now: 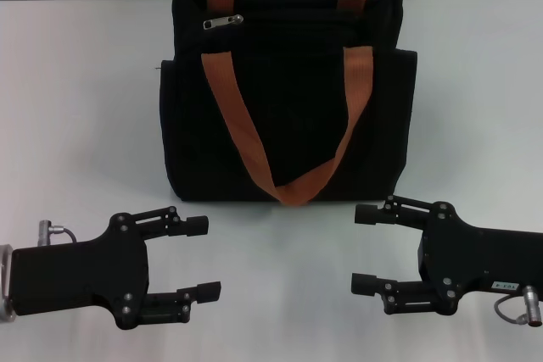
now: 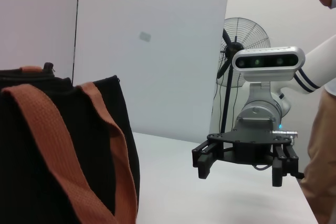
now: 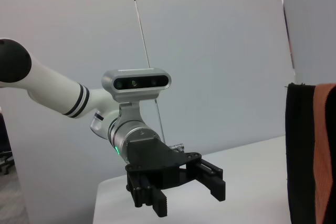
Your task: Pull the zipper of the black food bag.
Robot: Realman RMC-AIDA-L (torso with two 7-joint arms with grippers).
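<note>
Head view: one black bag (image 1: 288,99), one zipper (image 1: 222,21), two spread-fingered grippers, left (image 1: 204,258) and right (image 1: 365,247), near the table (image 1: 76,125) front edge.

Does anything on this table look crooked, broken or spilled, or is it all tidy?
Nothing stands out. The black food bag stands upright on the white table, its zipper lying flat near the top edge and one orange strap hanging down the front. The left gripper and right gripper hover open in front, touching nothing.
</note>
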